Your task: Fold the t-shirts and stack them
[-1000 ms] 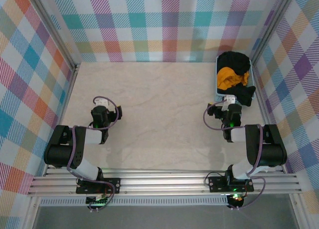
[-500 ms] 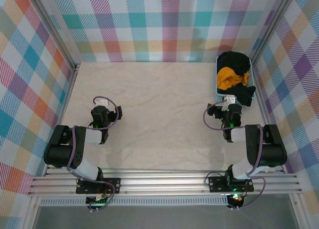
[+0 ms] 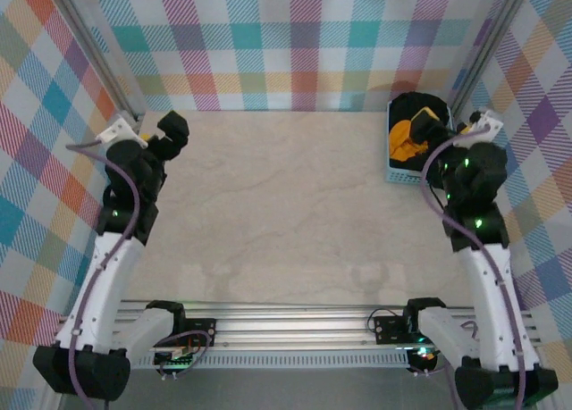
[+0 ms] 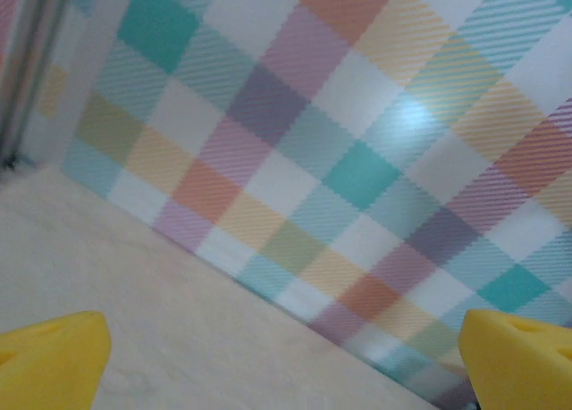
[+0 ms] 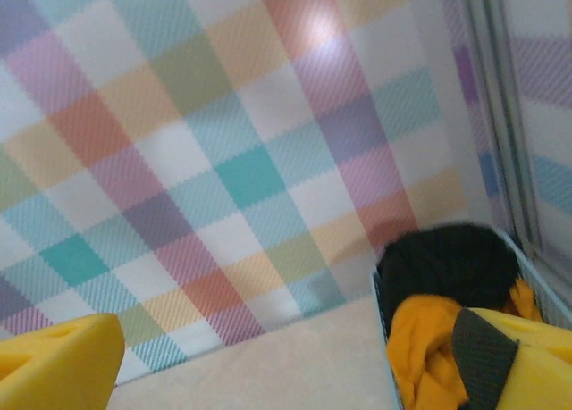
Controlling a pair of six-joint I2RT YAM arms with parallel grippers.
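Worktop [image 3: 268, 213] carries the blue basket [image 3: 393, 172] in its far right corner, t-shirts [image 3: 409, 138] heaped inside: soft, light, limp, probably best pinched at a top fold. Left claw [image 4: 284, 343] and right claw [image 5: 286, 343] gape wide, empty.

The right gripper [image 5: 286, 367] has its yellow fingers [image 5: 54, 361] spread wide at the lower corners. Pale table [image 5: 340, 347] lies between them, under a plaid wall [image 5: 223, 160]. At right, a basket [image 5: 384, 338] holds a black shirt [image 5: 447, 267] touching a crumpled orange shirt [image 5: 420, 347].
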